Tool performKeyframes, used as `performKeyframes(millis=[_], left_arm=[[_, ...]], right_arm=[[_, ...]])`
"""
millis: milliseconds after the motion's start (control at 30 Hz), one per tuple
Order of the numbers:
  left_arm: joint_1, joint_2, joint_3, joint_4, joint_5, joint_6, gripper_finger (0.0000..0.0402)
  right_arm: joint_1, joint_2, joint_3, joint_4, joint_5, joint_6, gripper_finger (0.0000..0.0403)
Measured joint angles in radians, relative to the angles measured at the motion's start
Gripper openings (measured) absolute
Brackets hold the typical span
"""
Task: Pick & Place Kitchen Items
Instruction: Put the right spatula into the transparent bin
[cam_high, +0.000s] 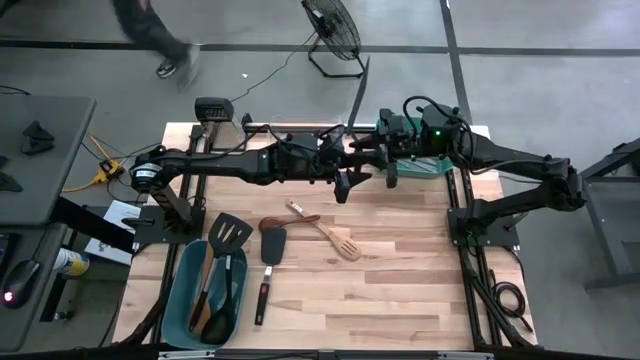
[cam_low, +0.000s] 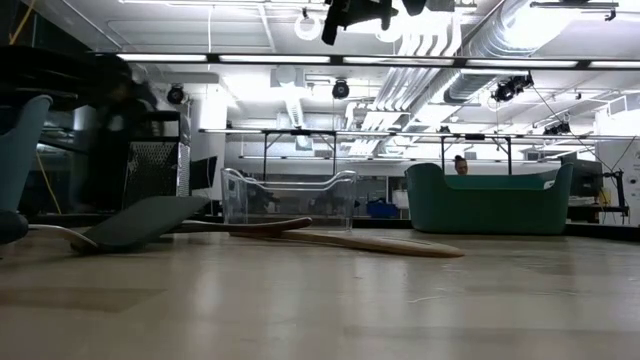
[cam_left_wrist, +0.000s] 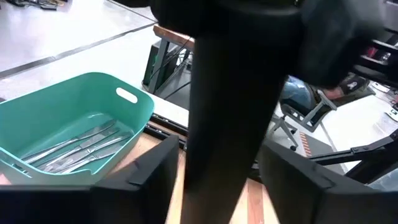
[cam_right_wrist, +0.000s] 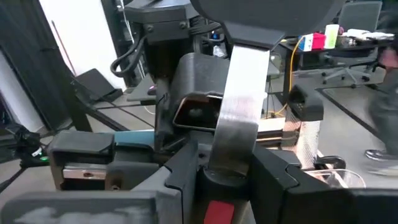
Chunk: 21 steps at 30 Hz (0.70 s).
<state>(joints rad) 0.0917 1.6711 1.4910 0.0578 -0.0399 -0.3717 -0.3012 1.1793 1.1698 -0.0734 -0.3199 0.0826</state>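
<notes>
Right gripper (cam_right_wrist: 224, 168) clamped on a metal-bladed turner (cam_right_wrist: 239, 106), red at the handle, held high over the table's 12 o'clock edge. Left gripper (cam_left_wrist: 214, 177) straddles the turner's dark end, jaws apart. Looks like a mid-air handover. Next: right releases, left closes, then drop into the teal tub (cam_left_wrist: 134, 124) at 1 o'clock.

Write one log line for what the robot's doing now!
right gripper: shut on turner | left gripper: open around turner | teal tub: metal pieces inside
</notes>
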Motion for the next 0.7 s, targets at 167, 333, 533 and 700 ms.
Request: performKeyframes(millis=[167, 333, 533, 700], left_arm=[[0.0, 0.0, 0.0, -0.005, 0.002, 0.0, 0.013], [0.0, 0.0, 0.0, -0.012, 0.002, 0.015, 0.0094], [0.0, 0.0, 0.0, -0.027, 0.003, 0.015, 0.0094], [0.0, 0.0, 0.0, -0.034, 0.005, 0.008, 0.0094]], right_arm=[[0.0, 0.0, 0.0, -0.007, 0.0, 0.0, 0.0099], [0.0, 0.0, 0.0, -0.02, 0.007, 0.013, 0.0099], [0.0, 0.0, 0.0, -0.028, 0.003, 0.009, 0.0097], [0.0, 0.0, 0.0, -0.032, 0.0, 0.023, 0.0097]])
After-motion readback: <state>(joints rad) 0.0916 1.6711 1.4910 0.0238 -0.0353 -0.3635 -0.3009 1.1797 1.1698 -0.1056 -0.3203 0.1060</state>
